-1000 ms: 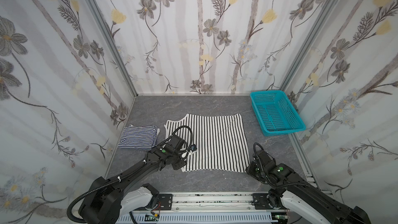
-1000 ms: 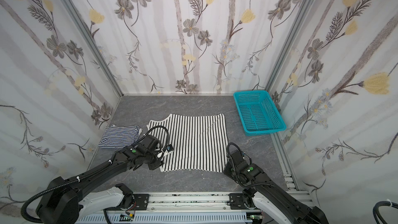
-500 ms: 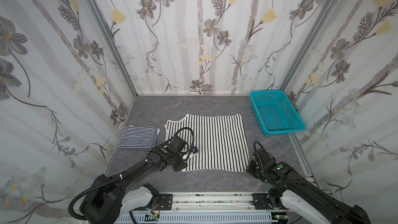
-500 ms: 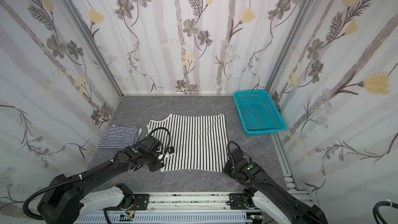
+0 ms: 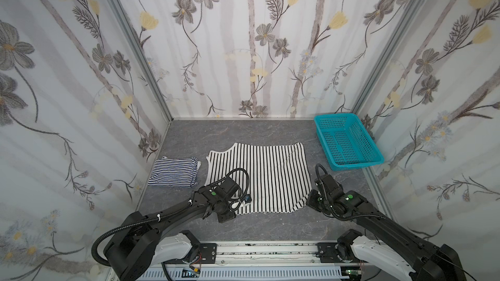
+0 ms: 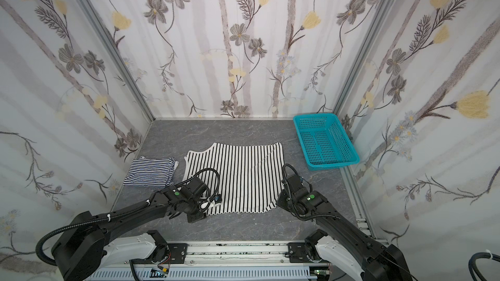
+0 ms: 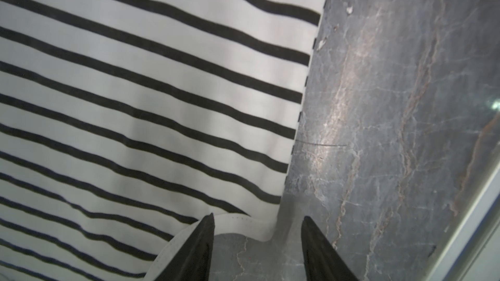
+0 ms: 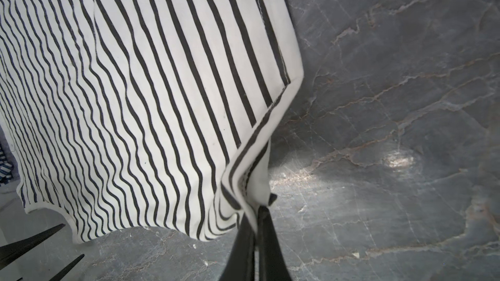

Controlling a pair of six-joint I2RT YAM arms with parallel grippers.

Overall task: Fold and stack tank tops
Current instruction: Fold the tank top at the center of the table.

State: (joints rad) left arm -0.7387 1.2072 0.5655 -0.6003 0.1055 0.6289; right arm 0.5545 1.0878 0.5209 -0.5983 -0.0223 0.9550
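Fine-striped tank top (image 5: 174, 172): we find it folded into a compact rectangle, lying by the left edge of the worktop (image 5: 243, 131), just beside the wide-striped tank top (image 5: 265, 177) and not touching it.
Left gripper (image 7: 257, 216): released. We note its jaws standing apart at the near left corner of the wide-striped tank top. One fingertip (image 7: 205, 228) overlaps the white hem and the other is over bare worktop.
Wide-striped tank top: spread flat at mid worktop in both top views, its stripes running from the near edge to the far edge. We record the near right corner as puckered.
Right gripper (image 8: 258, 209): clenched on that near right corner. We see the fabric gathered into a ridge between the closed fingertips.
Basket (image 5: 349, 141): turquoise and perforated, standing in the far right corner of the worktop, well apart from both tops.
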